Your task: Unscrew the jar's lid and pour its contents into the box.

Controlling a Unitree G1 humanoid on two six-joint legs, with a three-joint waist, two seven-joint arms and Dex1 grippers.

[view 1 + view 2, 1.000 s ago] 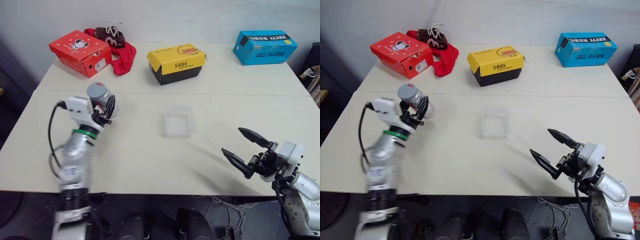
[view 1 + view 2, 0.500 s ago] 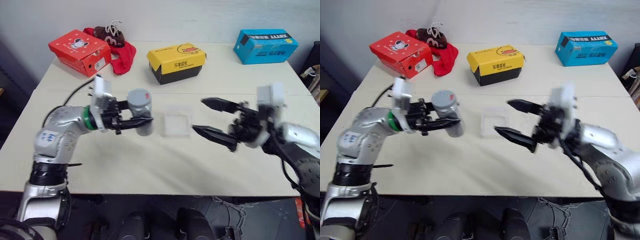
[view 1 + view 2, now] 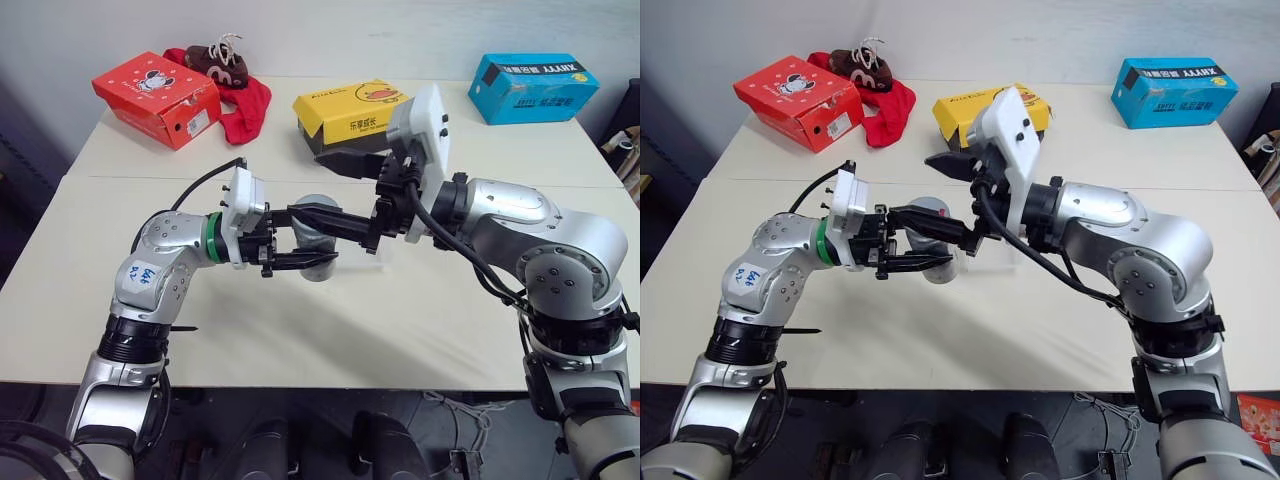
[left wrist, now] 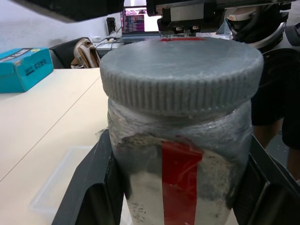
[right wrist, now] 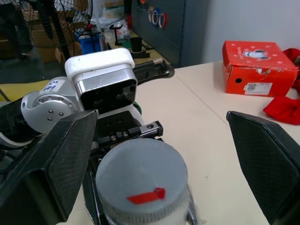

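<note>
Item one: our left gripper [image 3: 300, 240], fingers clamped on the sides of the jar [image 4: 180, 180], held upright above the table [image 3: 300, 330] near its middle. Clear wall, red label strip, pale powdery residue inside; we cannot make out any loose piece.

Item two: the lid [image 5: 140, 180], grey, ribbed, small red mark on top, seated on the jar.

Item three: our right gripper [image 3: 945, 195], fingers spread wide, one on each side of the lid, apart from it.

Item four: the box [image 4: 65, 180], clear shallow tray, flat on the table just beyond the jar, nothing seen inside.

Item five: far edge, well apart from both arms: red shoebox [image 3: 157, 97], yellow-lidded black box [image 3: 340, 115], blue carton [image 3: 535, 88]. The near table edge lies bare.
</note>
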